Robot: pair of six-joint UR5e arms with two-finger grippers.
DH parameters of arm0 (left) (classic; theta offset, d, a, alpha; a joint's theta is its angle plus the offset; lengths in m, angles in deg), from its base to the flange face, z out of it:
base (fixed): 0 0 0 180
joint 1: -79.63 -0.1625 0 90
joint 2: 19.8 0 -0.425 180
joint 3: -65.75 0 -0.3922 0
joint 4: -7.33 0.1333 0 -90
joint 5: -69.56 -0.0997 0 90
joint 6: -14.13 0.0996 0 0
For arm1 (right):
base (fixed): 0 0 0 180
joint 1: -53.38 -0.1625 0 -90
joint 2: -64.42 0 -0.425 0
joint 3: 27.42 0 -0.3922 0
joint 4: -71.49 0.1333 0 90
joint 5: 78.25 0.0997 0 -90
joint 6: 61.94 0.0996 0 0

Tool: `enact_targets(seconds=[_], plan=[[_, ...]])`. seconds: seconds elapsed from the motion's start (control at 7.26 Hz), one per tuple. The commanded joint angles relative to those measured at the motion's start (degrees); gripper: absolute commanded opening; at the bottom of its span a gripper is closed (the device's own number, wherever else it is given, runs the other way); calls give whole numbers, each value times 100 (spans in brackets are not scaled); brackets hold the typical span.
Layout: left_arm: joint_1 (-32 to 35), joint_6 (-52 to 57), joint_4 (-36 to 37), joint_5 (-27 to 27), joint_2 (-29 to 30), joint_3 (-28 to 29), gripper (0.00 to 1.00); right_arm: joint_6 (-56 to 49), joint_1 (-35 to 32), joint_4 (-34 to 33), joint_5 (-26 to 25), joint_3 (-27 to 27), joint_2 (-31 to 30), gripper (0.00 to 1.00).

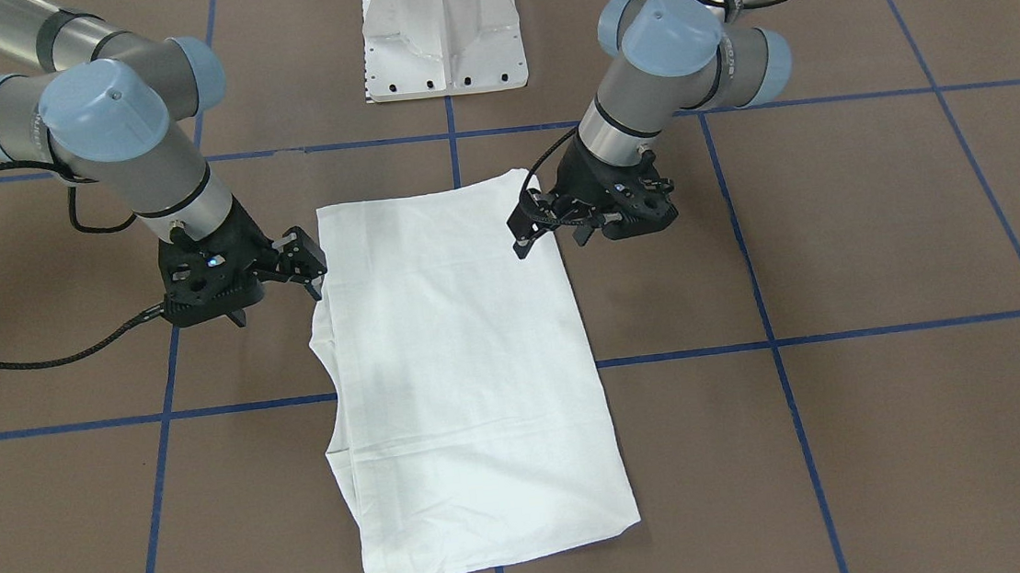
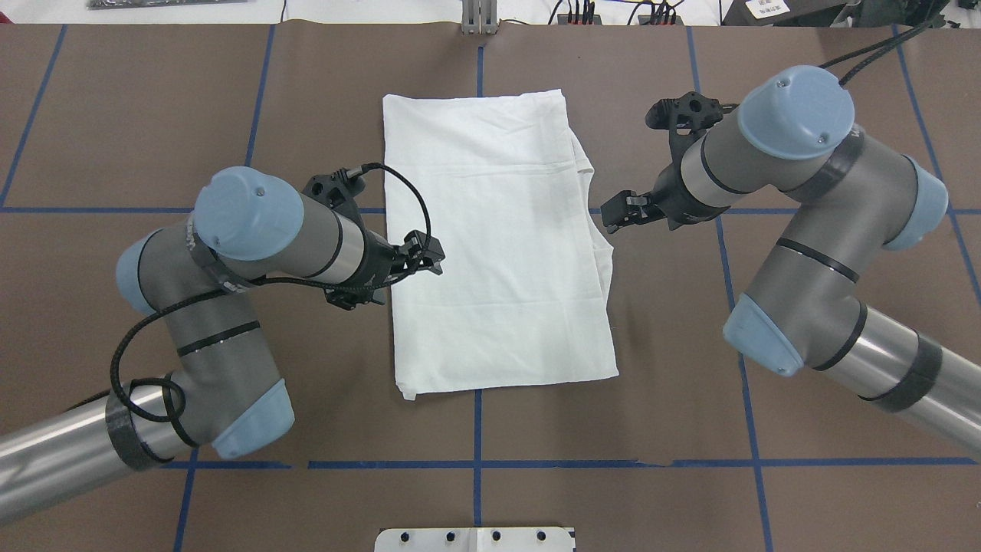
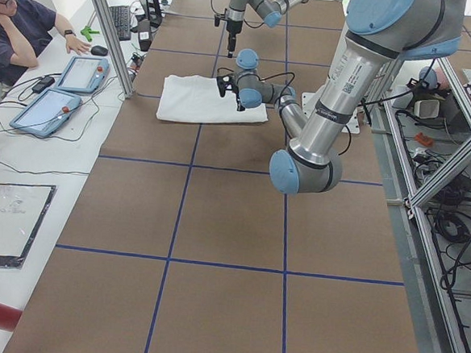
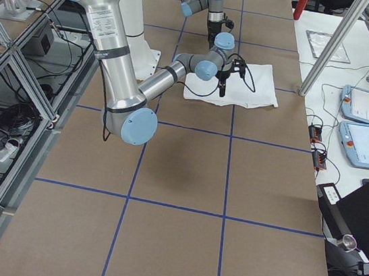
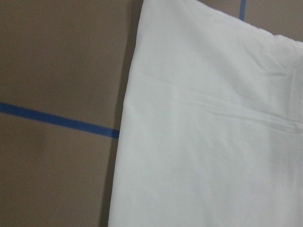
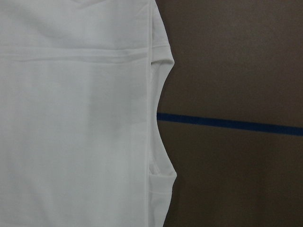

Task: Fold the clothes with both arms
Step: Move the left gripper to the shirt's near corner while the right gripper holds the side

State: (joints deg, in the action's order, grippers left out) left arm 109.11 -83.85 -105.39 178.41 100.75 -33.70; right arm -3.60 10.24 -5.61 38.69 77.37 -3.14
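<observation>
The white shirt [image 1: 461, 355] lies flat on the brown table, folded into a long rectangle; it also shows in the overhead view [image 2: 498, 245]. No text or collar shows. My left gripper [image 2: 428, 254] hovers over the shirt's left long edge, and is on the right in the front view [image 1: 531, 229]. My right gripper [image 2: 617, 213] is at the opposite long edge, next to a notch of layered cloth [image 6: 161, 94], on the left in the front view [image 1: 310, 265]. Both look open and hold nothing. The wrist views show only cloth [image 5: 213, 142] and table, no fingers.
The white pedestal [image 1: 442, 34] stands at the robot's side of the table. Blue tape lines [image 2: 479, 429] grid the brown surface. An operator [image 3: 20, 24] sits at a side desk with two tablets [image 3: 63, 92]. Metal frames and cables [image 3: 439, 158] border the robot's side.
</observation>
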Motion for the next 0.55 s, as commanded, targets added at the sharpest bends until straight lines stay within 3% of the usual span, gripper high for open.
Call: enact_targets(seconds=[0.0,0.28,0.41], plan=[[-844,-492,891,-739,-66,-294,100,659,155,19,110,681,-563,100],[-1147,-520,927,-944,-67,-57,97,678,296,19,48,727,-619,100],[-1112,-520,936,-945,-67,-39,90,696,297,19,48,736,-618,100]])
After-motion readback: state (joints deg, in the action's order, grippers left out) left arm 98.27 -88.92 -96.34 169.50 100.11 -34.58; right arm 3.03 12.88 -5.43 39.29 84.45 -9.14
